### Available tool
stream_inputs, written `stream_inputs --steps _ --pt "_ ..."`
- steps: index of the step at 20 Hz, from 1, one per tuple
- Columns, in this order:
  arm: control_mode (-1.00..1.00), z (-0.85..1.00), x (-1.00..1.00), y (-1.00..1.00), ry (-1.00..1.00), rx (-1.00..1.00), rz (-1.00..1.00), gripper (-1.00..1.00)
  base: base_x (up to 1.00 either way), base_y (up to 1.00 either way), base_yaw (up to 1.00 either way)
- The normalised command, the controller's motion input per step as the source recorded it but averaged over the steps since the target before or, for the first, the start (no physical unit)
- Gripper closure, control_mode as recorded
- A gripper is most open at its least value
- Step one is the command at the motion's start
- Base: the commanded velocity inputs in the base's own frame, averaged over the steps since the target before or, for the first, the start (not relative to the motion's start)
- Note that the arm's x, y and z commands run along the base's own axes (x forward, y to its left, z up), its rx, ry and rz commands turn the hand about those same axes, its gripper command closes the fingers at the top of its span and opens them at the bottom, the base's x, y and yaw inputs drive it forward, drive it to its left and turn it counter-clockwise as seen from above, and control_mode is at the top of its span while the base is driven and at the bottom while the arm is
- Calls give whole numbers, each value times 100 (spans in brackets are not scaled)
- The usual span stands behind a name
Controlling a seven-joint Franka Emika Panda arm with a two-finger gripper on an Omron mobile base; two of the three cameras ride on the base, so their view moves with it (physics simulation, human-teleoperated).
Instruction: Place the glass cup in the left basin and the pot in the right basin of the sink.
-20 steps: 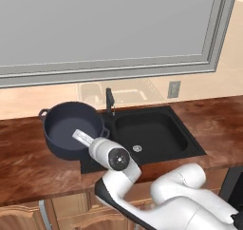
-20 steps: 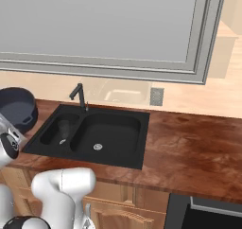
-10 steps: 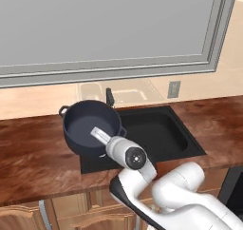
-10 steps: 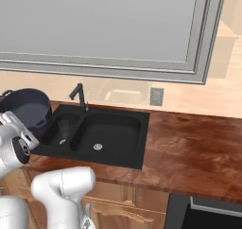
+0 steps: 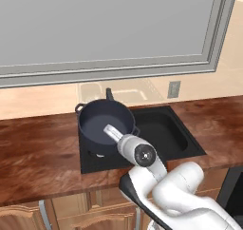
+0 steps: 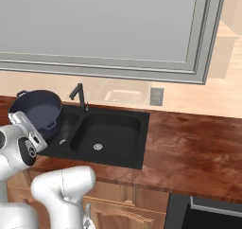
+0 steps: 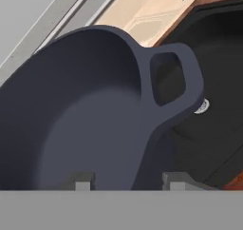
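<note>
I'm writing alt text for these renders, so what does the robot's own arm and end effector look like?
The arm is glossy white, built of rounded, bulbous links. Its joints are dark: a black round cap with a small pale centre mark sits on the wrist joint. The end effector has two small, blocky grey fingertips. No cables or lettering are visible.

white robot arm with dark joints

the arm point(image 5: 171, 191) is built of smooth, glossy white rounded segments, bulbous at the elbow and base. a dark grey round joint cap point(image 5: 144, 154) with a small pale centre dot sits on the wrist link, and another point(image 6: 27, 151) shows from the other side. two small grey fingertips point(image 7: 83, 181) end the hand.
</note>
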Motion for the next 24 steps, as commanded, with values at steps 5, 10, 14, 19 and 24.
stream_inputs --steps 5,10,14,19,24 --pt "-100 0 16 -48 4 0 -9 100 0 0 0" --pt "-100 0 31 -45 7 0 -9 100 0 0 0" --pt "-100 0 21 -47 3 -1 -5 100 0 0 0" --pt "-100 0 7 -41 0 0 -1 100 0 0 0" --pt "-100 -4 10 -40 0 -1 -1 100 0 0 0"
